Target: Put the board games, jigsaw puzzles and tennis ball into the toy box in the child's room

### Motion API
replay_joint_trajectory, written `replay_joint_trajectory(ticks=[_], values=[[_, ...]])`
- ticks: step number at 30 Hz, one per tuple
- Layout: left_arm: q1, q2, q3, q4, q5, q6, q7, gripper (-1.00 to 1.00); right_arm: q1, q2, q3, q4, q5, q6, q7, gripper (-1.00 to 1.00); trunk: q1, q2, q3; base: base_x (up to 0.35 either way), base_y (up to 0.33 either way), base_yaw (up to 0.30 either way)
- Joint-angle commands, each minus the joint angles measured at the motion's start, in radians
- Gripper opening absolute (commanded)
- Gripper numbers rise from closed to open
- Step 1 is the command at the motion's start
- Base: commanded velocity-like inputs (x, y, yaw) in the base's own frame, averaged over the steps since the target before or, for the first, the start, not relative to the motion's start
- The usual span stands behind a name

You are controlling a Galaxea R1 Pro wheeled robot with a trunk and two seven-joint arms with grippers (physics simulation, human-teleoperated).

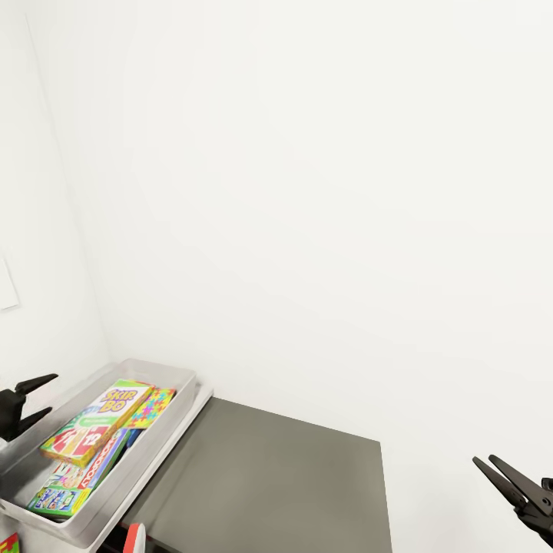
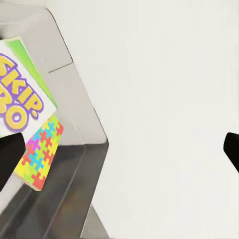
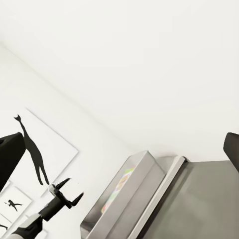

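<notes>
Both jaws apart, holding nothing. Toy box (image 1: 178,382) just beside left gripper (image 1: 37,399), SKIP-BO box (image 1: 98,422) and puzzle (image 1: 153,407) inside. Risk: left gripper swinging, clipping rim, shoving bin off surface (image 1: 201,408).

a low dark grey cabinet with a flat matte top (image 1: 292,476) is set against a plain white wall (image 1: 322,192), its top seen again in the right wrist view (image 3: 209,199). the edge of a white poster is seen on the side wall. a small red and white object (image 1: 135,536) is seen at the cabinet's near edge; what it is cannot be told. white posters with black figure silhouettes (image 3: 37,154) are hung on the side wall.
</notes>
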Motion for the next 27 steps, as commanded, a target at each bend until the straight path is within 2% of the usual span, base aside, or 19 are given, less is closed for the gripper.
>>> replay_joint_trajectory(ticks=[1,7,9,11,12,16,23,27], values=[[0.000,0.004,0.002,0.000,-0.009,0.004,-0.044,1.00,0.000,0.000,0.000,0.000,-0.005,0.007,-0.001,1.00,0.000,-0.001,-0.001,0.000,0.000,0.000],[0.003,0.014,-0.002,-0.028,-0.011,0.004,-0.145,1.00,0.000,0.000,0.000,0.000,-0.005,0.007,0.001,1.00,0.000,-0.001,-0.001,0.000,0.000,0.000],[0.018,0.014,-0.005,-0.092,-0.011,0.004,-0.201,1.00,0.000,0.001,0.000,0.000,-0.005,0.007,0.002,1.00,0.000,-0.001,-0.001,0.000,0.000,0.000],[0.065,0.013,-0.011,-0.191,-0.011,0.004,-0.273,1.00,0.000,0.003,0.000,-0.001,-0.005,0.006,0.003,1.00,0.000,-0.001,-0.001,0.000,0.000,0.000],[0.127,0.009,-0.015,-0.309,-0.011,0.004,-0.358,1.00,0.000,0.004,0.000,-0.002,-0.005,0.005,0.003,1.00,0.000,-0.001,-0.001,0.000,0.000,0.000],[0.171,0.004,-0.015,-0.405,-0.011,0.004,-0.448,1.00,0.000,0.004,0.000,-0.001,-0.005,0.005,0.004,1.00,0.000,-0.001,-0.001,-0.010,0.000,0.000],[0.190,0.004,-0.010,-0.443,-0.011,0.004,-0.516,1.00,0.000,0.002,0.000,-0.002,-0.006,0.008,0.003,1.00,0.000,-0.001,-0.001,-0.018,0.000,0.000],[0.198,0.003,-0.011,-0.474,-0.011,0.004,-0.549,1.00,0.000,-0.001,0.000,-0.004,-0.006,0.012,0.002,1.00,0.000,-0.001,-0.001,-0.227,0.017,0.000]])
